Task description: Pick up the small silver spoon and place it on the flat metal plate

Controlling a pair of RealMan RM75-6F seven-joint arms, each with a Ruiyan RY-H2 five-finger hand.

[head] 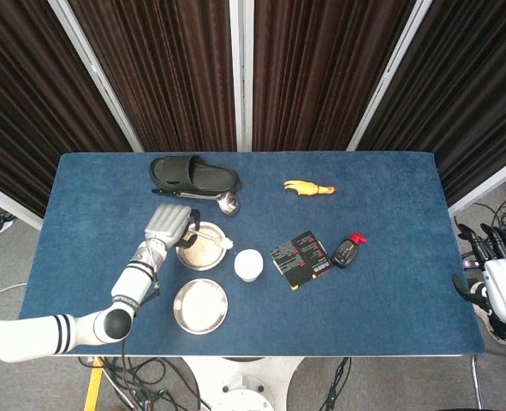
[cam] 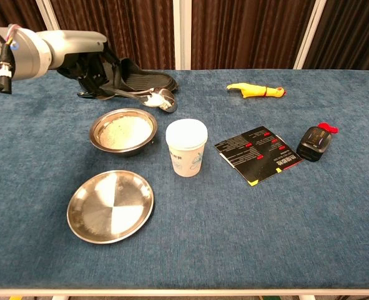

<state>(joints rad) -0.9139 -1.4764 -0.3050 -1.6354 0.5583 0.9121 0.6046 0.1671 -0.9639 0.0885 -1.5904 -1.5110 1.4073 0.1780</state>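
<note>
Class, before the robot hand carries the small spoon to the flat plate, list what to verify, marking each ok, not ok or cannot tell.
1. Left robot hand holds small spoon: ok.
2. Spoon clear of bowl: ok.
3. Flat plate bare: ok.
4. Paper cup apart from plate: ok.
5. Grip firm: cannot tell.
6. Right robot hand off the table: ok.

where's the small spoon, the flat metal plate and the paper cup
small spoon (cam: 148, 97), chest view, on its bowl end.
flat metal plate (cam: 110, 205), chest view, on its bare centre.
paper cup (head: 248, 264), head view, on its top.
</note>
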